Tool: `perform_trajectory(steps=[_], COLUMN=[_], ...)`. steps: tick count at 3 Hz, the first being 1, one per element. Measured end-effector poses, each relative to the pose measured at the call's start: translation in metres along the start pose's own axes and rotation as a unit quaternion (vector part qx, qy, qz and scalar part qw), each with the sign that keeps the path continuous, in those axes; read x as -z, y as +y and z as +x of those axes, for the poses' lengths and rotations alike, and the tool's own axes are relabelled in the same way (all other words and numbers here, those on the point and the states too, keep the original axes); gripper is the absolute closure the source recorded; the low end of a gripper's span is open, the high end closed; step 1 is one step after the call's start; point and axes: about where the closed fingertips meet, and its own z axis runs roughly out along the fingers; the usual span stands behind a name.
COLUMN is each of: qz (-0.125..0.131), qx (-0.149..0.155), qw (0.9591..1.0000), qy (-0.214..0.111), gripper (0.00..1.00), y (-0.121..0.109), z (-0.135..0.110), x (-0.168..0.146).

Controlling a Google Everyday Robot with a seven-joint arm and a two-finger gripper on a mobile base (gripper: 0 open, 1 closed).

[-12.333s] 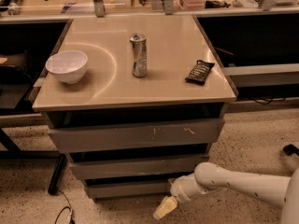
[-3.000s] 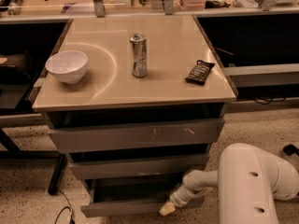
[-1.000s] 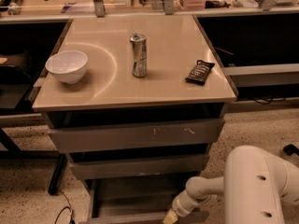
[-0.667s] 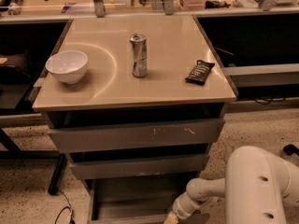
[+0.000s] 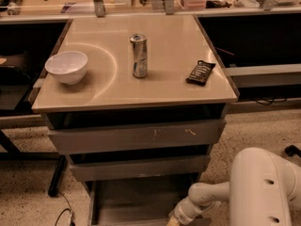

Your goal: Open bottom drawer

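The bottom drawer (image 5: 134, 196) stands extended beneath the mid-sized drawer front (image 5: 138, 167), grey floor exposed, long axis left to right. The gripper (image 5: 171, 221) sits low at its right front corner, so the drawer lies left of it; whether it grips anything cannot be told. The beige cabinet top (image 5: 103, 91) bears a white bowl (image 5: 67, 66), can (image 5: 138, 55) and dark packet (image 5: 201, 72); speckled flooring (image 5: 28, 192) surrounds it.

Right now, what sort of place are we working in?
Probably a lab or workshop: cluttered workbench behind, speckled hard floor, loose cable. The gripper sits low at the front of the open bottom drawer.
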Motion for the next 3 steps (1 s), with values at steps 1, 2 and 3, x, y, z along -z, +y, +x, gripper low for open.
perform_trajectory(steps=[1,2,3], qz=[0.002,0.002,0.002], qx=[-0.012,-0.012,-0.012], qw=[0.9999,0.9999,0.9999], qy=[-0.008,-0.008,-0.008], gripper=[1.00,1.00,0.81], y=[0.0063,0.0063,0.0063], z=[0.0021,0.0021,0.0021], x=[0.0029,0.0028,0.0028])
